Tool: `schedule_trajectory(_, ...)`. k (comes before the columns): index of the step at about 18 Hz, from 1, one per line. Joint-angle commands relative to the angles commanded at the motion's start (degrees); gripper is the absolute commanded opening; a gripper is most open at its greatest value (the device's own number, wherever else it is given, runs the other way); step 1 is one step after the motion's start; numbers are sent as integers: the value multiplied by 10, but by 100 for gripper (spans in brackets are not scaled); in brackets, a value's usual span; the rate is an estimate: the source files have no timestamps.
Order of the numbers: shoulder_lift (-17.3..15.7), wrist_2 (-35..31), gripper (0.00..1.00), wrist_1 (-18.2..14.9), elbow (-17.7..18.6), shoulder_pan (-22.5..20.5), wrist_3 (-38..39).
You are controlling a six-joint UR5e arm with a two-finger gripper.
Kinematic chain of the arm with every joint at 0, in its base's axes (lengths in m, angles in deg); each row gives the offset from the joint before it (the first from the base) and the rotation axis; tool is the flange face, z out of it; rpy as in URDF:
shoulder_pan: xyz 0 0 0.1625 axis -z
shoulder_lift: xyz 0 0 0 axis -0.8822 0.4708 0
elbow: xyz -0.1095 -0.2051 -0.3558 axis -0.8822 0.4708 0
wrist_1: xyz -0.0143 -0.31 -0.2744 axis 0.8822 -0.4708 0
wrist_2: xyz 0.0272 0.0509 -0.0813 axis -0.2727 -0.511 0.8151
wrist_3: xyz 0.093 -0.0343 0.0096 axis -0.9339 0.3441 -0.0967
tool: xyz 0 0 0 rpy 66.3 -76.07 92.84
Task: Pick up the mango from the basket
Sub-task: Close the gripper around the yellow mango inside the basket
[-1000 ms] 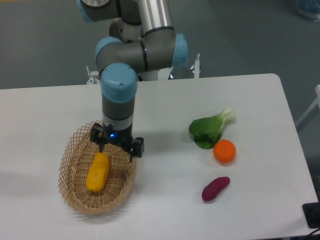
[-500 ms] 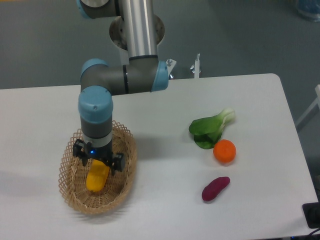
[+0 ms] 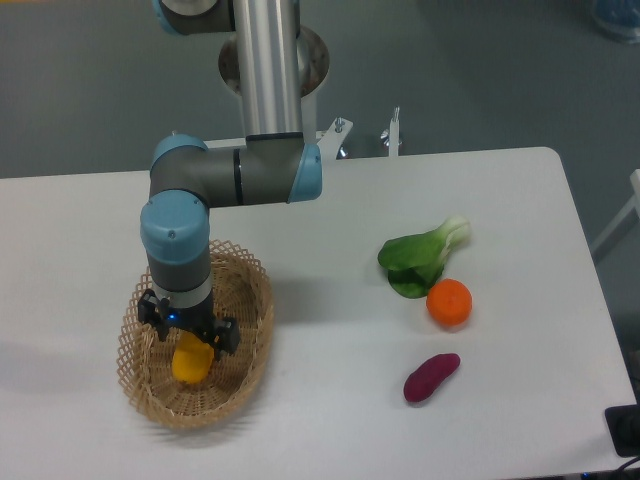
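pincer (image 3: 187, 338) low inside the basket (image 3: 255, 300), right over the mango (image 3: 190, 362) | spread or pinching: spread | mango lies in basket, seems touched by pincer | on counter (image 3: 330, 420) far right: bok choy (image 3: 412, 262), orange (image 3: 449, 302), purple sweet potato (image 3: 431, 377)

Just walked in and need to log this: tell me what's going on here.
The arm has its gripper down inside the basket, right over the mango, which lies on the basket floor. The fingers are open and have not closed on the fruit. On the table to the right lie a bok choy, an orange and a sweet potato.
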Motion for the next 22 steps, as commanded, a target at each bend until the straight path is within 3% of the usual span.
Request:
schedule_trajectory(6, 0, 0, 97, 2, 0, 4, 1)
schedule_trajectory(9, 0, 0, 76, 2, 1, 5, 9)
schedule_trajectory(11, -2, -3, 54, 2, -1, 5, 11)
schedule_trajectory(18, -6, -11, 49, 3, -2, 5, 6)
schedule_trajectory(22, -26, -20, 49, 1, -6, 4, 2)
